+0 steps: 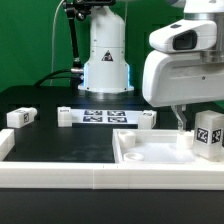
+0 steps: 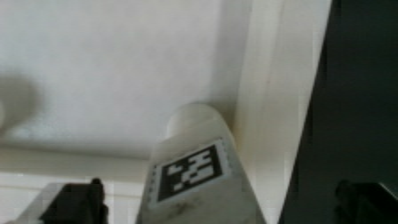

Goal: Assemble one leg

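A leg (image 1: 208, 134), a small white block with black-and-white tags, stands upright on the large white rimmed panel (image 1: 150, 152) near its right end in the exterior view. My gripper (image 1: 195, 124) hangs right over it. In the wrist view the leg (image 2: 192, 160) rises between my two dark fingers (image 2: 73, 203), with a gap showing on each side. The jaws stand open around the leg and do not touch it. The panel (image 2: 107, 70) fills the left and middle of the background there, with black table at the right.
Three more white legs lie on the black table: one at the exterior view's left (image 1: 22, 117), one (image 1: 65, 117) and one (image 1: 148, 120) at the ends of the marker board (image 1: 105, 116). The robot base (image 1: 105, 65) stands behind. A white border (image 1: 60, 172) edges the table's front.
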You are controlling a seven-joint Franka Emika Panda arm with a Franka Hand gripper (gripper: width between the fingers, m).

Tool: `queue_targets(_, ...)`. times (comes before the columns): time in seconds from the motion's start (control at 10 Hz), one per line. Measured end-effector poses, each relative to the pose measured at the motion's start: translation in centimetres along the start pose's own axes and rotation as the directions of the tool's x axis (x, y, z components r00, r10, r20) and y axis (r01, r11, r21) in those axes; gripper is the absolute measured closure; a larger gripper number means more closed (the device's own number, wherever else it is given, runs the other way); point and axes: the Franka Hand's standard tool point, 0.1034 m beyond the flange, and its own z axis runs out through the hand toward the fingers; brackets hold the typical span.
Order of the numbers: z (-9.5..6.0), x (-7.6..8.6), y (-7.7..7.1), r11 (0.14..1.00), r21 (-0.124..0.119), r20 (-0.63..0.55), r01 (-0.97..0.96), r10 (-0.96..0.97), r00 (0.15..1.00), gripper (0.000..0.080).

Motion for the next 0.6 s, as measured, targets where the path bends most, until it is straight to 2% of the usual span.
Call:
queue_targets(0.2,-0.27,0.38,0.09,0.996,-0.005,0.009,0.084,-0.084,0.996,0.0150)
queue_targets(0.4,-0.21,0.33,0.12,0.997,-0.005,0.009,0.083,-0.083,0.997,0.0177)
queue_targets(0.5,-0.21,0.33,0.12,0.997,-0.005,0.009,0.083,-0.083,0.997,0.0354)
queue_targets(0.6,-0.20,0.33,0.12,0.997,-0.005,0.009,0.073,-0.073,0.997,0.0354)
